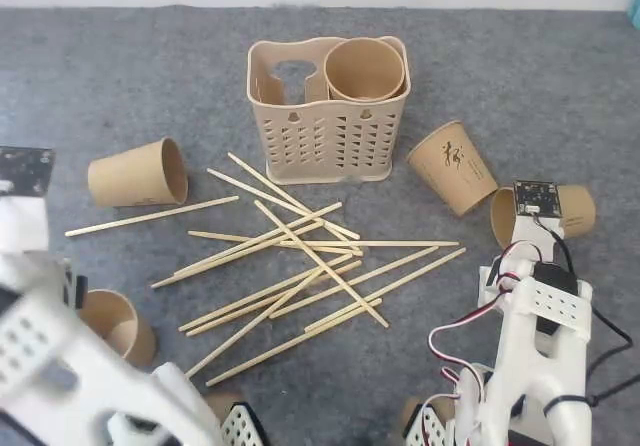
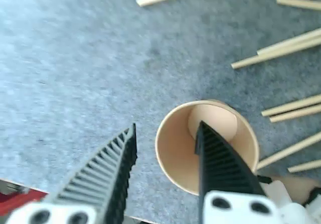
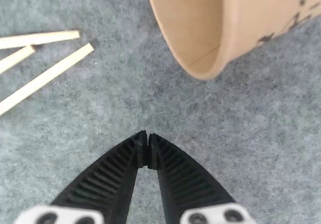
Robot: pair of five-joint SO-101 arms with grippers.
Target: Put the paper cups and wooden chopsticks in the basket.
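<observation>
The tan slotted basket (image 1: pixel 330 126) stands at the back middle with two nested paper cups (image 1: pixel 364 68) in it. Several wooden chopsticks (image 1: pixel 300 256) lie crossed on the grey mat in front of it. My left gripper (image 2: pixel 167 128) is open over a cup (image 2: pixel 175 148) near the front left (image 1: pixel 115 324); one finger (image 2: pixel 220 163) is over the cup's mouth, the other outside the rim. My right gripper (image 3: pixel 148 137) is shut and holds nothing, just short of the mouth of a cup on its side (image 3: pixel 200 23).
Another cup (image 1: pixel 140 173) lies on its side at the left. A printed cup (image 1: pixel 452 166) lies right of the basket, and one more (image 1: pixel 575 209) sits partly under the right arm (image 1: pixel 535 316). Three chopstick ends (image 3: pixel 45 78) lie beside the right gripper.
</observation>
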